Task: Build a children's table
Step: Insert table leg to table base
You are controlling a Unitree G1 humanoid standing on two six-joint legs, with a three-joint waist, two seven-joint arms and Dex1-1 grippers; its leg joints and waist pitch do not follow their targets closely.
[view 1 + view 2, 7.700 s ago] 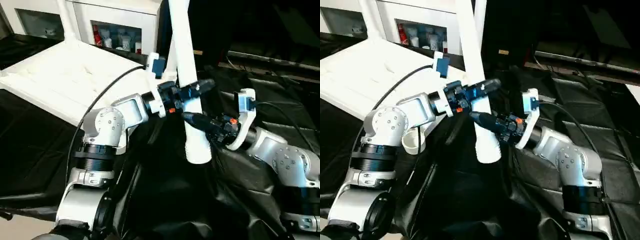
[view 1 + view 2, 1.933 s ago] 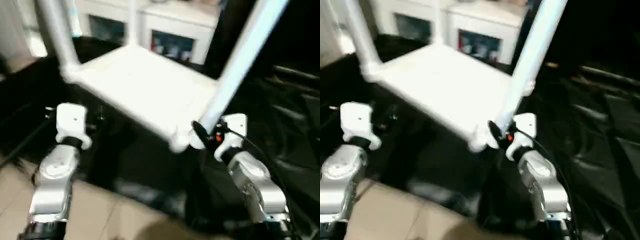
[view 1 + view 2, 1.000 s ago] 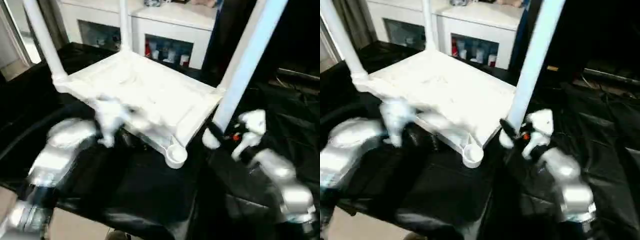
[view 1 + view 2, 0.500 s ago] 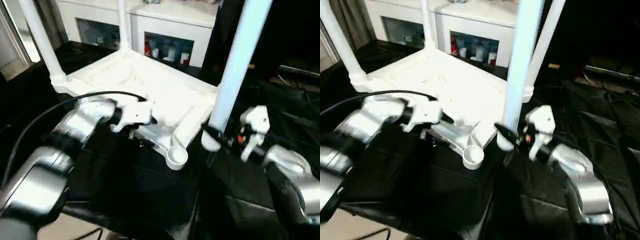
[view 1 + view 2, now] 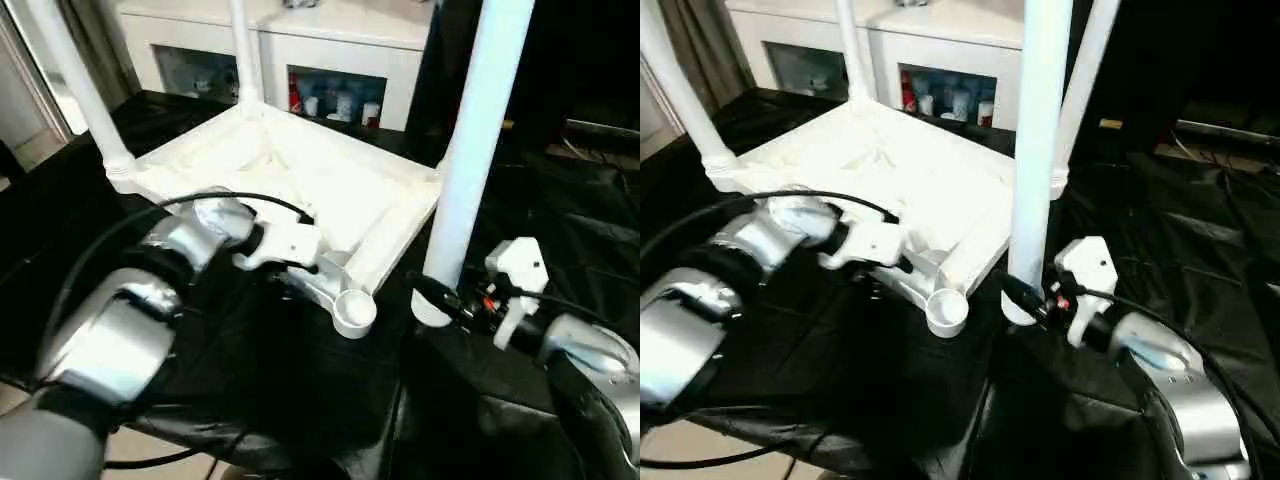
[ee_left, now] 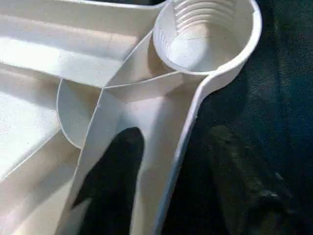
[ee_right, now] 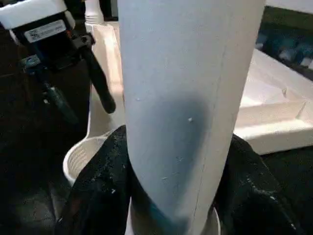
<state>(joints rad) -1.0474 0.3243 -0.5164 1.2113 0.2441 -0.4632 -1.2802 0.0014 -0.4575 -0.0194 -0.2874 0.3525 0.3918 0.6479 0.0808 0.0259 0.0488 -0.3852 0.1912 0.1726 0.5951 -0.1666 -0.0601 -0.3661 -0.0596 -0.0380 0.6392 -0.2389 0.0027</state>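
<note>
The children's table top (image 5: pixel 300 175) lies upside down on black cloth. Three white legs stand in its corner sockets, the left one (image 5: pixel 75 95), the far one (image 5: pixel 241 50) and the right one (image 5: pixel 1087 70). The near corner socket (image 5: pixel 353 312) is empty, and its ribbed inside faces the left wrist view (image 6: pixel 205 34). My left gripper (image 5: pixel 303 275) is open and straddles the rim beside that socket, with one finger (image 6: pixel 112 181) inside it and one outside. My right gripper (image 5: pixel 432 296) is shut on the lower end of a fourth leg (image 5: pixel 480 130), held upright just right of the empty socket.
A white cabinet (image 5: pixel 330 40) with small items on its shelves stands behind the table. Black cloth (image 5: pixel 300 400) covers the work surface, with folds on the right. A black cable (image 5: pixel 120 235) arcs over my left forearm. Bare floor (image 5: pixel 25 145) lies at the far left.
My left arm has swung in from the left to the near rim by the empty socket, and its jaws have narrowed. The right gripper keeps the leg upright and has moved down and across.
</note>
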